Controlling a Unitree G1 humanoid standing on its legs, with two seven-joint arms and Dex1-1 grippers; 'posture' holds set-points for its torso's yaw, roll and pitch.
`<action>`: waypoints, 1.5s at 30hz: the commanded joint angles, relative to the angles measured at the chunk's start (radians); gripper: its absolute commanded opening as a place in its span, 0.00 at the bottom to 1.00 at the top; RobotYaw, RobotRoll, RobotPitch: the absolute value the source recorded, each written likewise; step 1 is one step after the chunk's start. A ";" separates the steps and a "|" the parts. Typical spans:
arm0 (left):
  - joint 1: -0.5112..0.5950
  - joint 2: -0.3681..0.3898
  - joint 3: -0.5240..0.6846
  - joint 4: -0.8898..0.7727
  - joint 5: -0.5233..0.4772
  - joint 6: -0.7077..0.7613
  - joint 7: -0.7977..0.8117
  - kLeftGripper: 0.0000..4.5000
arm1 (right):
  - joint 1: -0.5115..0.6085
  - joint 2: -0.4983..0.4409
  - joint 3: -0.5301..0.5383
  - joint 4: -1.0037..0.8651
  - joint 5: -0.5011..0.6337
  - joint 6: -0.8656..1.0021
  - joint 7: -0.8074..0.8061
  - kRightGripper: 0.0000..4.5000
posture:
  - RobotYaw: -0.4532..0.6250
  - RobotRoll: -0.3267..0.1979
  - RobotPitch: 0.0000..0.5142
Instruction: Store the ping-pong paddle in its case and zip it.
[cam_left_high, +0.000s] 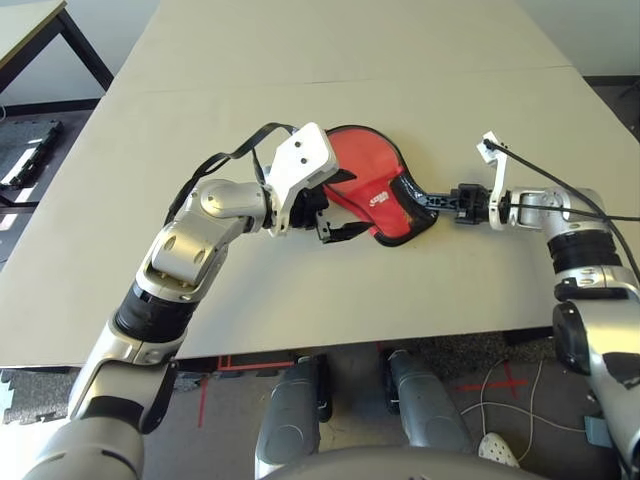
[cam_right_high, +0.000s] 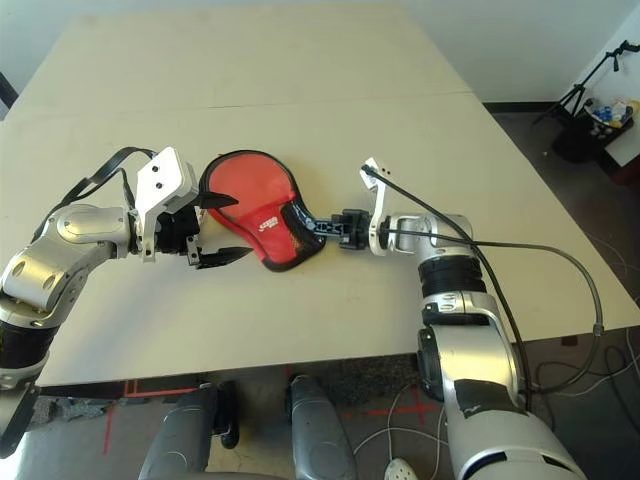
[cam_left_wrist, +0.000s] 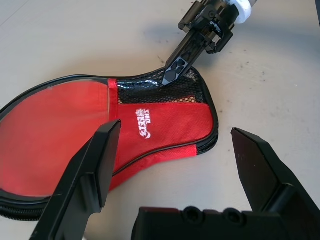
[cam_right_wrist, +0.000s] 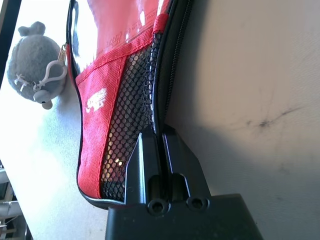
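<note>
Red case (cam_left_high: 372, 192) flat mid-table (cam_left_high: 300, 60), wide bare tabletop beyond and to both sides; right gripper (cam_left_wrist: 172, 75) pinched on its black mesh end, perhaps the zipper edge; left gripper (cam_left_wrist: 170, 165) spread over the round end; grey plush charm beside the case

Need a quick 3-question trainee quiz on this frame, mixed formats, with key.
1. True or false: the left gripper is shut on the case.
2. Which part of the case do the right gripper's fingers pinch? A) the round end B) the mesh-pocket handle end C) the white logo
3. Fill in: the small grey plush charm lies ___ the case, not inside it.

Key: 1. False: its fingers stand wide apart just short of the case. 2. B: the closed fingers sit on the zipper edge by the black mesh pocket. 3. Beside.
</note>
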 joint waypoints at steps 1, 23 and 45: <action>0.007 -0.001 -0.010 0.006 -0.001 -0.005 -0.005 1.00 | 0.085 -0.013 0.018 -0.083 0.031 0.109 -0.016 0.00 | 0.42 0.62 0.42; 0.012 -0.008 -0.017 0.033 0.015 -0.038 -0.005 1.00 | 0.429 -0.075 -0.129 -0.657 0.282 0.453 -0.156 0.00 | 0.41 0.62 0.38; 0.010 -0.021 -0.028 0.063 0.030 -0.064 -0.013 1.00 | 0.409 -0.207 -0.189 -0.656 0.383 0.438 -0.154 0.67 | 0.39 0.62 0.38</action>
